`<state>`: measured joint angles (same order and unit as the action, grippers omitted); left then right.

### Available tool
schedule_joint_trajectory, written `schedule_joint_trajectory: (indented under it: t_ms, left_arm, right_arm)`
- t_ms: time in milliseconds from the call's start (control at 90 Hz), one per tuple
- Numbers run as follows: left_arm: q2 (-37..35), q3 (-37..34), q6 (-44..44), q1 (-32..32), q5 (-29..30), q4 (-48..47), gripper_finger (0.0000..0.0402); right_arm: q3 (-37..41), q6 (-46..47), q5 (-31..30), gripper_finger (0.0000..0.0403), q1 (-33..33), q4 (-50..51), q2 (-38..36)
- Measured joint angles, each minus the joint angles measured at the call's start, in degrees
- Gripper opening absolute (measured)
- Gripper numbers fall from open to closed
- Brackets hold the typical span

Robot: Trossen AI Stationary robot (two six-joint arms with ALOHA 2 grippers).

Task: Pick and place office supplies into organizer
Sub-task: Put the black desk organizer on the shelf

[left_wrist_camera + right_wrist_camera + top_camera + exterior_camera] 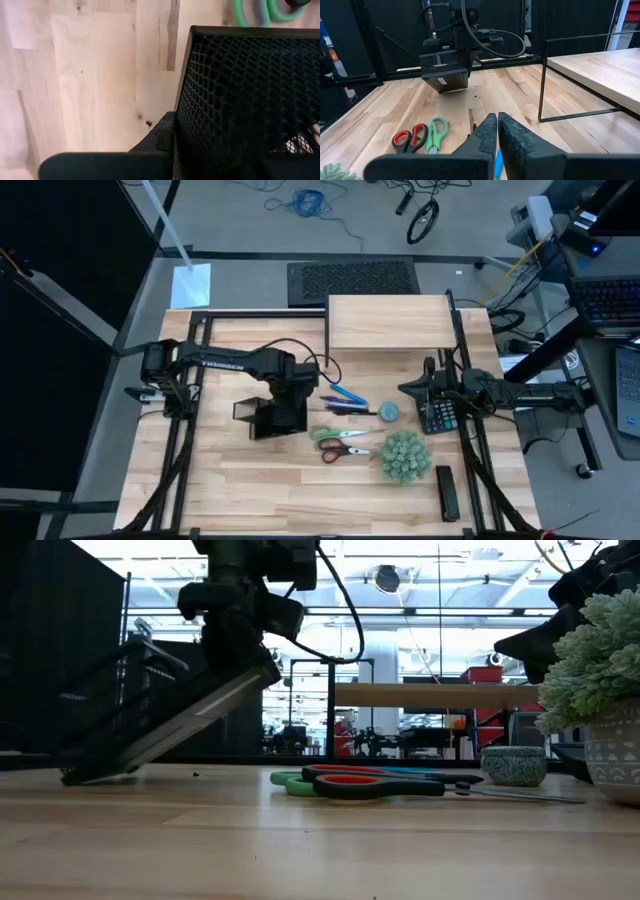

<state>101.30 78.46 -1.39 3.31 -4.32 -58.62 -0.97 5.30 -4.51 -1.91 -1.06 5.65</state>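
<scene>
The black mesh organizer [268, 418] was tipped up, one edge on the wooden bench [250, 490], held tight by the left tool [285, 395]. It could slip and drop if that hold was weak, because thin wire mesh is hard to hold. The scissors [342, 442], with smooth red and green handles, lay flat just beside it. The right tool [497, 131] was closed and empty, hovering to the right of the blue pens [345, 400].

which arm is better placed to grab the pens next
Right, probably. The right tool hovers with fingers together near the slim blue and dark pens, with nothing held. The left tool is occupied tilting the black mesh organizer tray up on one edge.
</scene>
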Motion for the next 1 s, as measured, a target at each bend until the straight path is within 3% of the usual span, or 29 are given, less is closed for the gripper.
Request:
schedule_joint_trajectory:
  t_ms: [133,389,744,844,1000]
  left_arm:
    - [3.01,-0.88,-1.07,0.04,-2.52,6.14,0.0000]
    - [11.16,-0.95,-2.86,0.04,-2.84,9.05,0.0000]
    - [12.30,-0.23,-6.06,0.20,-4.62,11.19,0.0002]
    - [12.30,1.30,-6.56,0.20,-6.31,11.18,0.0022]
    - [12.28,5.16,-7.31,0.04,-6.65,7.27,0.0089]
  right_arm:
    - [0.00,0.01,0.00,0.0002,0.00,0.00,-0.02]
    - [0.00,0.00,0.00,0.0002,0.00,-0.28,-0.02]
    - [0.00,0.02,0.01,0.0002,0.00,-0.39,0.00]
    - [0.00,0.00,0.02,0.0002,0.00,-0.39,0.00]
    - [0.00,0.00,0.01,0.0002,0.00,-0.53,0.00]
